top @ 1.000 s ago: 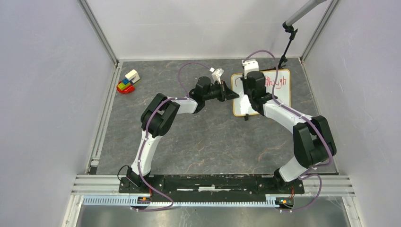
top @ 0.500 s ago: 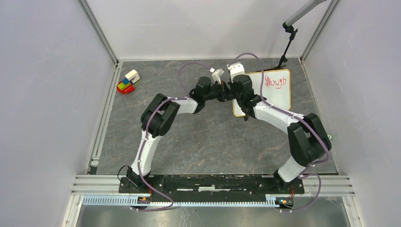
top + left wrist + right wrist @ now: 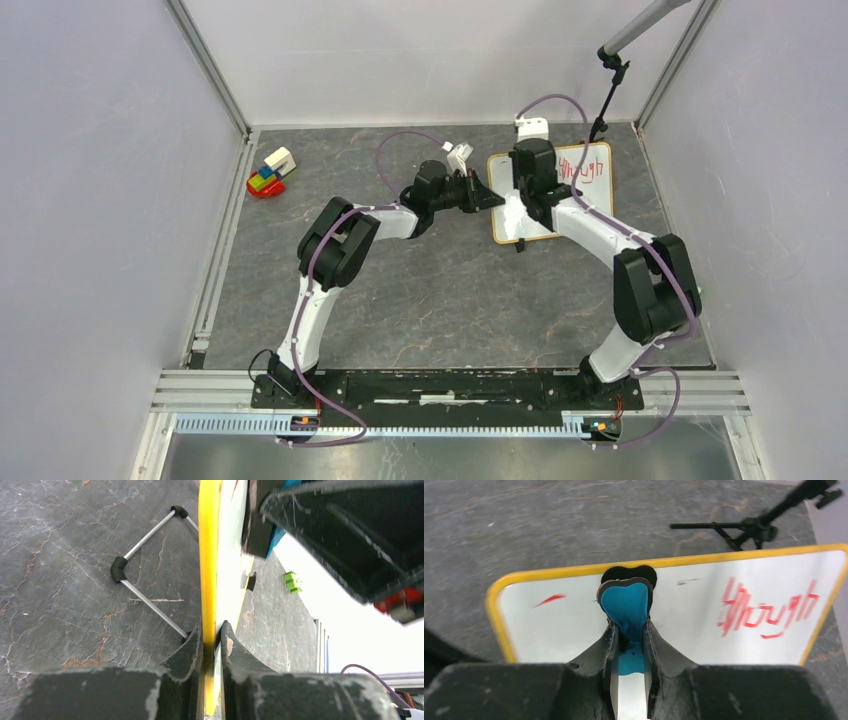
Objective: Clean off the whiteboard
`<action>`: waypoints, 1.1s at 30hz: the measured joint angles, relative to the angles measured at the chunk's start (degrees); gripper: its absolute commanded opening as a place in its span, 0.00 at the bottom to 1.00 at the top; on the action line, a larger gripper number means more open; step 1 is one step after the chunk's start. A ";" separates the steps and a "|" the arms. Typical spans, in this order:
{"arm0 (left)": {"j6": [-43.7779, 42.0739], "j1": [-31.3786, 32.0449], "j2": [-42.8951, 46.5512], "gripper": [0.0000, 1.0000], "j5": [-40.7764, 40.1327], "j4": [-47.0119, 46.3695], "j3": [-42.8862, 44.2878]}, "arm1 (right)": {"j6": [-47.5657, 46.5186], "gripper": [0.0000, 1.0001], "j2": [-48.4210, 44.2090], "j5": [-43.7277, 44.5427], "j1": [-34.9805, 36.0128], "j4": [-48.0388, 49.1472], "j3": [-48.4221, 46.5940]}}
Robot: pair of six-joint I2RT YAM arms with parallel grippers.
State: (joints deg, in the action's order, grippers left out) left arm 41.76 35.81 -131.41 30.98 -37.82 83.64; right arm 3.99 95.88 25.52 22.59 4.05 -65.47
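The whiteboard (image 3: 592, 200) lies at the far right of the table, with a yellowish frame and red writing (image 3: 769, 611) on its right part. A small red stroke (image 3: 549, 599) is near its left edge. My left gripper (image 3: 492, 197) is shut on the board's left edge, seen edge-on in the left wrist view (image 3: 208, 555) between the fingers (image 3: 212, 636). My right gripper (image 3: 528, 183) is shut on the blue eraser (image 3: 626, 604). It presses the eraser on the board's left half (image 3: 694, 635), left of the writing.
A toy of coloured blocks (image 3: 270, 172) sits far left. A black stand (image 3: 604, 95) rises behind the board, and its feet show in the right wrist view (image 3: 751, 527). A wire prop (image 3: 147, 575) and a green block (image 3: 292, 582) lie by the board. Walls close in on both sides.
My right gripper swept the eraser left to the board's left edge, then back right and slightly farther. The left gripper kept its hold on the edge. The red writing looks unchanged.
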 measured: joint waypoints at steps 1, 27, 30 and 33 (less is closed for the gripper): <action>0.00 0.02 0.00 0.02 0.04 -0.02 0.00 | 0.37 0.00 -0.28 0.02 -1.11 -0.24 0.02; -0.66 0.28 0.00 0.02 -0.39 0.76 0.39 | 3.10 0.00 -0.31 -4.50 -3.02 -1.14 -1.20; -0.70 0.33 0.00 0.02 -0.39 0.50 0.42 | 3.93 0.00 -2.58 -4.13 -9.25 -0.68 2.67; -0.74 0.55 0.00 0.02 -0.39 0.20 0.42 | 4.31 0.00 -4.15 -2.36 -12.98 -0.74 6.51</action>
State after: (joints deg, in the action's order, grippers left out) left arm 41.01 36.36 -131.41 30.59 -37.63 84.05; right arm 8.29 91.72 23.16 9.61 3.31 -58.96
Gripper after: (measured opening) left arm 0.161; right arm 0.231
